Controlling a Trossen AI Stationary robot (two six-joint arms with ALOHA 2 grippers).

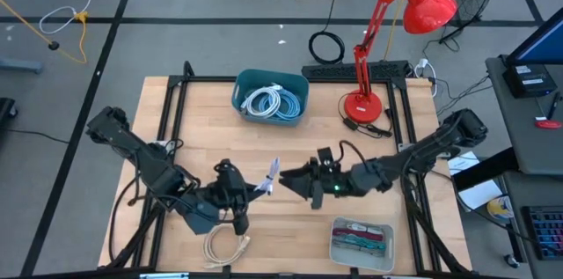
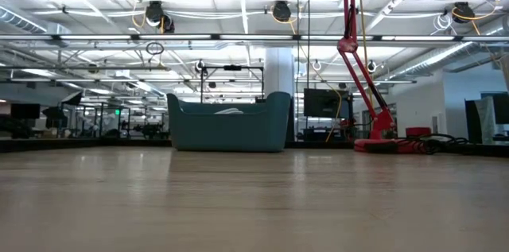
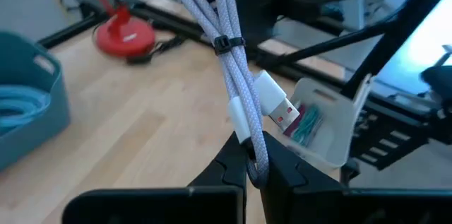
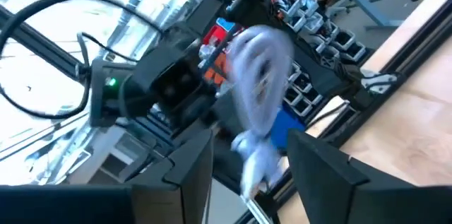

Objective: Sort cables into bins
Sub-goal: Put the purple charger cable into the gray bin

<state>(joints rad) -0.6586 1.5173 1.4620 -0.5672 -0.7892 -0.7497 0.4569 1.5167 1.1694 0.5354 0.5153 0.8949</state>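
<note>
My left gripper [image 1: 246, 193] is over the table's middle, shut on a pale lavender-white braided cable bundle [image 1: 271, 178] that sticks up and toward the right arm. A black tie [image 3: 227, 42] binds the bundle, and its USB plug [image 3: 277, 107] shows a red insert. My right gripper [image 1: 287, 176] is open, level and facing the bundle [image 4: 258, 104]; its fingers stand either side of the bundle's line without touching it. The dark teal bin [image 1: 271, 94] holds light blue and white coils. The pale grey tray [image 1: 361, 242] holds maroon and teal pieces. A beige coil [image 1: 224, 245] lies on the table. My left gripper pinches the bundle's looped lower end [image 3: 252, 155] between its two fingers. The fingers point across the strands. The bundle is lifted clear of the table and stands up out of the fingers, tilted toward the right arm, with the plug hanging free at its side.
A red desk lamp [image 1: 362, 103] with its black cord stands at the table's far right, beside the teal bin [image 2: 227, 122]. A black frame runs along the table's edges. Bare wood lies between the bin and the grippers.
</note>
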